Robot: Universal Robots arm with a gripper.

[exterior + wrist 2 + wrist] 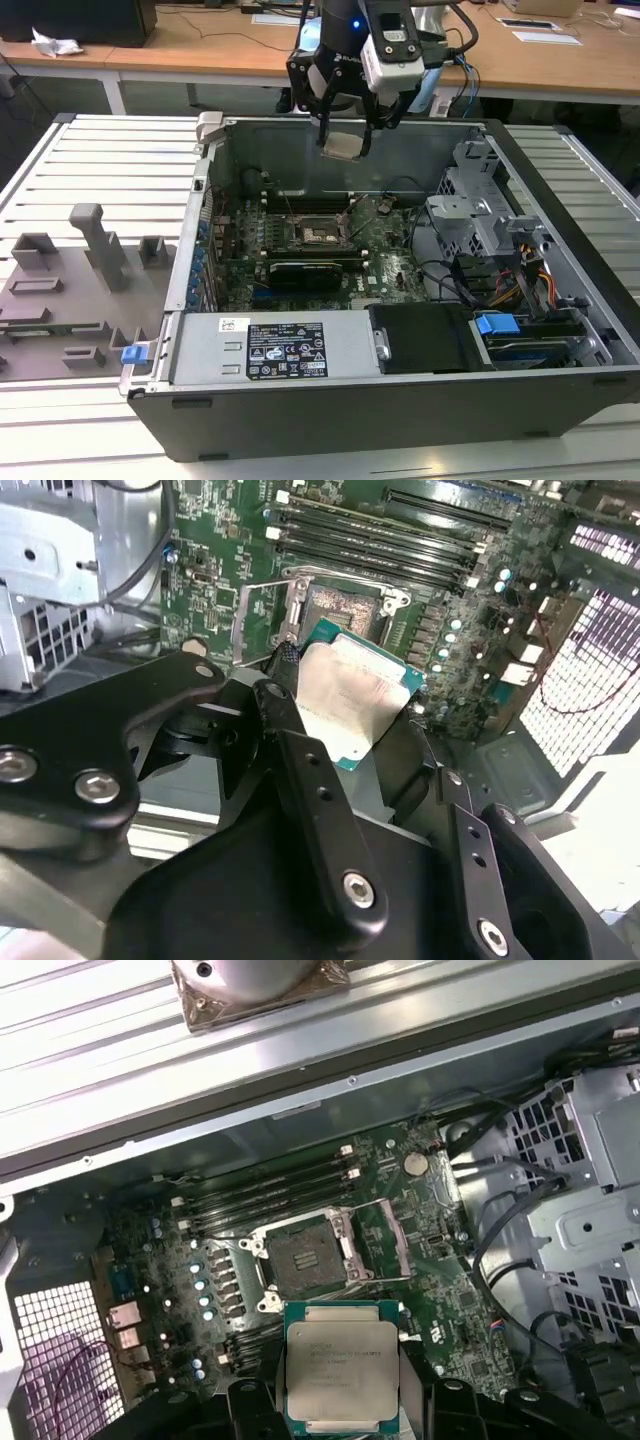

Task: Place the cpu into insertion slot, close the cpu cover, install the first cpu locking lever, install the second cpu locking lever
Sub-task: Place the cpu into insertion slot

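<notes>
I'm gripping the flat silver-grey square cpu (340, 1365) in my black pincer (345, 138) above the dark square insertion slot (305, 1260); skewed seating could damage it.

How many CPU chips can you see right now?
1. The cpu is held in the gripper, up above the motherboard. The insertion slot sits empty, so none is hidden there.

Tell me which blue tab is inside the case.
The blue tab on the drive bay, at the exterior view's right. The other blue tab sits outside the case wall, at the exterior view's left.
</notes>
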